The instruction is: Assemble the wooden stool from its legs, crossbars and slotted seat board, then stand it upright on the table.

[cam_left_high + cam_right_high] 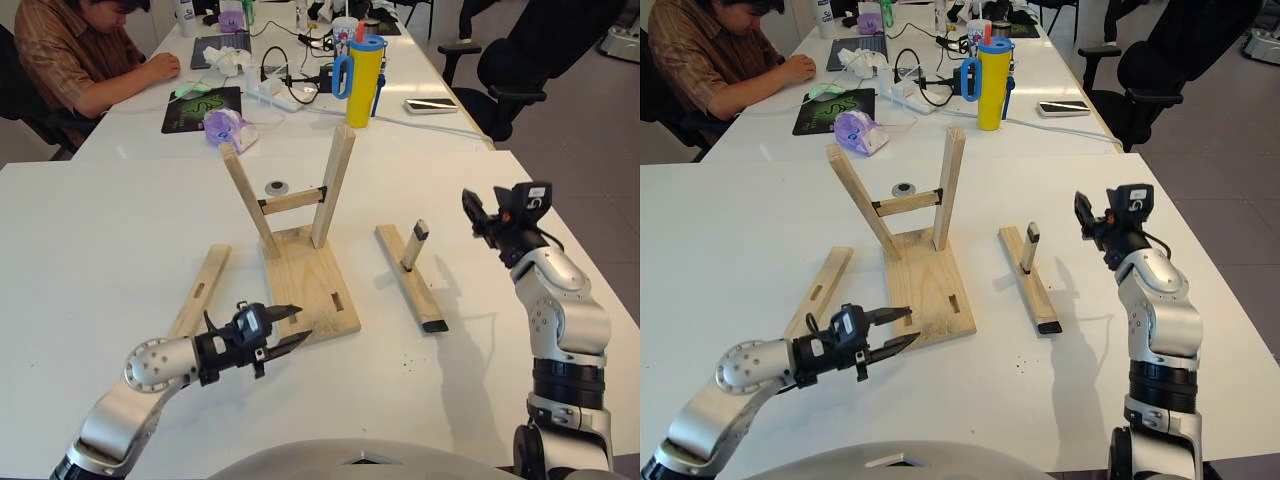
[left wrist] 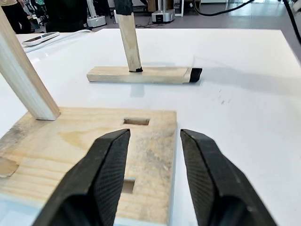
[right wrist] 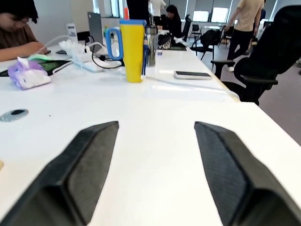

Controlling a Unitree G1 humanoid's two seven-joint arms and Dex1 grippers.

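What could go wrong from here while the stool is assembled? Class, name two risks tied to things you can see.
1. The open left pincer hovers by the near corner of the seat board; a nudge might shift the board and loosen the two standing legs.
2. The short crossbar stands alone in the lying leg; a careless grab might topple it.

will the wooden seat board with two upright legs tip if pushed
Probably slides: the pale slotted wooden seat board lies flat on the white table. Pushed high on its two upright legs, it may tip. Looks stiff.
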